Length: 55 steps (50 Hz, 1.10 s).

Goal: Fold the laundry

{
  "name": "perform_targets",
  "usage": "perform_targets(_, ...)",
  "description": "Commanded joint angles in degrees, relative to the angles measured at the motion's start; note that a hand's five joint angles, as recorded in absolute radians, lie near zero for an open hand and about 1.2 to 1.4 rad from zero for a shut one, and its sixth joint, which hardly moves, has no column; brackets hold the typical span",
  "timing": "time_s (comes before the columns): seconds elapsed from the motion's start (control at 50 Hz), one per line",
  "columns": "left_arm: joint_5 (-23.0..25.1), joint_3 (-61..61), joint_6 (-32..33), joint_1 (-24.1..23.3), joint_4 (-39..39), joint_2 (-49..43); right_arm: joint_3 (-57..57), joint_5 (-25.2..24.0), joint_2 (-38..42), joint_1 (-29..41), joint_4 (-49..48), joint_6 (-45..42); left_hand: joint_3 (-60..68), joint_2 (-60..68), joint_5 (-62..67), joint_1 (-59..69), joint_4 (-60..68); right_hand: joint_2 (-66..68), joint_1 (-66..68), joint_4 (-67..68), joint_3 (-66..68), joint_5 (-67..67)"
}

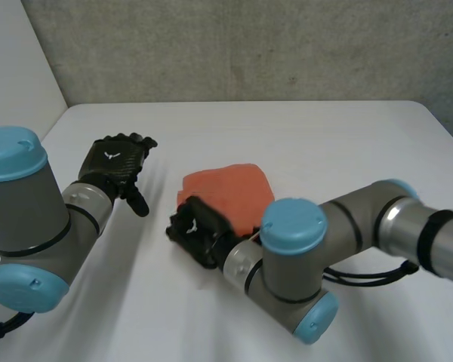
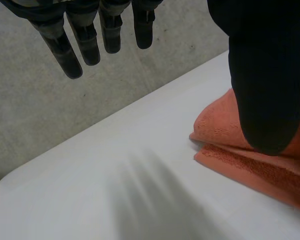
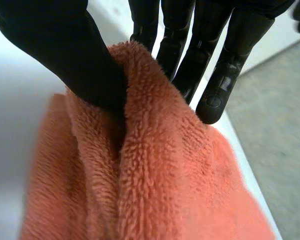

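Observation:
An orange towel [image 1: 230, 194] lies folded in the middle of the white table [image 1: 302, 136]. My right hand [image 1: 196, 230] is at the towel's near-left edge. In the right wrist view its thumb [image 3: 75, 65] and fingers [image 3: 190, 55] pinch a raised fold of the fluffy orange towel [image 3: 155, 175]. My left hand [image 1: 119, 164] hovers over the table to the left of the towel, fingers straight and spread, holding nothing. In the left wrist view its fingers [image 2: 85, 40] hang above bare table, with the layered edge of the towel [image 2: 250, 165] beside its thumb [image 2: 265, 80].
A grey wall [image 1: 241, 45] runs behind the table's far edge. A white panel [image 1: 15, 68] stands at the far left. Bare tabletop lies all around the towel.

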Motion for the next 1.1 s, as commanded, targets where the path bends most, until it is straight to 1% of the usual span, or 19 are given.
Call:
perform_targets(0.02, 0.2, 1.6, -0.6, 0.0, 0.7, -1.3, -1.3, 7.2, -4.2, -1.8, -0.5, 6.0, -2.2, -1.6, -2.7, -1.3, -1.6, -57.4, -44.7, -58.1, -57.7, -56.7)
perform_targets(0.08, 1.2, 4.3, -0.7, -1.0, 1.3, -3.5, -0.7, 8.9, -6.5, -3.9, -0.4, 10.9, -2.2, -1.6, -2.7, -1.3, -1.6, -57.4, -44.7, -58.1, -57.7, -56.7)
perform_targets(0.1, 1.8, 5.8, -0.8, -1.5, 1.4, -4.5, 0.4, 10.4, -9.9, -6.0, -0.4, 18.8, -2.2, -1.6, -2.7, -1.3, -1.6, -57.4, -44.7, -58.1, -57.7, -56.7)
perform_targets(0.14, 2.1, 6.8, -1.1, -2.1, 1.4, -5.0, 0.8, 10.6, -10.8, -6.6, -0.2, 21.5, -2.2, -1.6, -2.7, -1.3, -1.6, -57.4, -44.7, -58.1, -57.7, -56.7)
perform_targets(0.18, 2.7, 8.5, -1.9, -3.2, 1.5, -6.1, 2.1, 10.6, -12.6, -8.4, -0.2, 28.7, -2.2, -1.6, -2.7, -1.3, -1.6, -57.4, -44.7, -58.1, -57.7, -56.7)
perform_targets(0.2, 3.0, 12.3, -4.7, -5.5, 1.3, -8.8, 2.1, 10.6, -12.6, -8.4, -0.2, 28.8, -2.0, -1.4, -2.4, -1.1, -1.4, -57.4, -44.7, -58.1, -57.7, -56.7)
perform_targets(0.24, 3.1, 13.2, -5.7, -5.9, 1.1, -9.6, 2.3, 10.5, -13.2, -10.9, 0.4, 35.6, -1.8, -1.3, -2.3, -0.9, -1.2, -57.4, -44.7, -58.1, -57.7, -56.7)
perform_targets(0.26, 3.1, 13.2, -5.7, -5.9, 1.1, -9.6, 2.2, 10.5, -13.2, -11.6, 0.7, 36.9, -1.8, -1.2, -2.3, -0.9, -1.2, -57.4, -44.7, -58.1, -57.7, -56.7)
perform_targets(0.28, 3.2, 16.5, -9.4, -7.3, 0.7, -12.5, 2.0, 10.4, -13.2, -12.5, 1.4, 38.4, -1.3, -0.7, -1.8, -0.4, -0.7, -57.4, -44.7, -58.1, -57.7, -56.7)
perform_targets(0.36, 3.2, 19.1, -11.8, -8.8, -0.3, -15.5, 0.9, 8.8, -12.9, -13.8, 3.9, 39.4, -1.2, -0.6, -1.6, -0.2, -0.6, -57.4, -44.7, -58.1, -57.7, -56.7)
perform_targets(0.42, 3.2, 20.8, -12.4, -9.8, -1.8, -18.3, -1.2, 7.4, -10.3, -14.6, 7.0, 39.9, -1.2, -0.6, -1.6, -0.2, -0.6, -57.4, -44.7, -58.1, -57.7, -56.7)
perform_targets(0.54, 2.9, 21.5, -12.4, -9.9, -3.4, -22.3, -6.4, 7.4, -3.9, -15.6, 14.0, 40.0, -1.0, -0.4, -1.4, -0.1, -0.4, -57.4, -44.7, -58.1, -57.7, -56.7)
perform_targets(0.68, 2.4, 21.0, -11.8, -9.4, -8.7, -25.3, -12.2, 7.5, 2.0, -15.9, 22.0, 40.0, -1.7, -1.1, -2.1, -0.7, -1.1, -57.4, -44.7, -58.1, -57.7, -56.7)
perform_targets(0.78, 2.4, 19.6, -9.3, -8.4, -10.7, -23.8, -14.9, 7.4, 2.1, -16.1, 25.5, 39.9, -2.0, -1.4, -2.4, -1.1, -1.4, -57.4, -44.7, -58.1, -57.7, -56.7)
perform_targets(0.86, 2.6, 18.8, -7.1, -8.4, -10.7, -18.7, -15.6, 7.0, 0.0, -16.3, 25.6, 40.1, -2.2, -1.6, -2.7, -1.3, -1.6, -57.4, -44.7, -58.1, -57.7, -56.7)
perform_targets(0.94, 2.7, 19.3, -6.9, -8.4, -10.6, -12.6, -15.1, 7.6, -7.6, -17.0, 24.6, 42.7, -2.2, -1.6, -2.7, -1.3, -1.6, -57.4, -44.7, -58.1, -57.7, -56.7)
perform_targets(0.96, 2.7, 19.5, -7.0, -8.4, -10.6, -11.3, -14.4, 8.4, -11.4, -18.1, 23.4, 44.7, -2.2, -1.6, -2.7, -1.3, -1.6, -57.4, -44.7, -58.1, -57.7, -56.7)
perform_targets(1.02, 2.6, 20.4, -7.0, -8.1, -10.4, -5.8, -12.4, 10.8, -16.8, -20.1, 21.1, 47.1, -2.2, -1.6, -2.7, -1.3, -1.6, -57.4, -44.7, -58.1, -57.7, -56.7)
perform_targets(1.1, 2.5, 21.7, -7.1, -6.7, -11.2, -1.0, -8.5, 15.4, -24.5, -23.3, 17.5, 47.5, -2.2, -1.6, -2.7, -1.3, -1.6, -57.4, -44.7, -58.1, -57.7, -56.7)
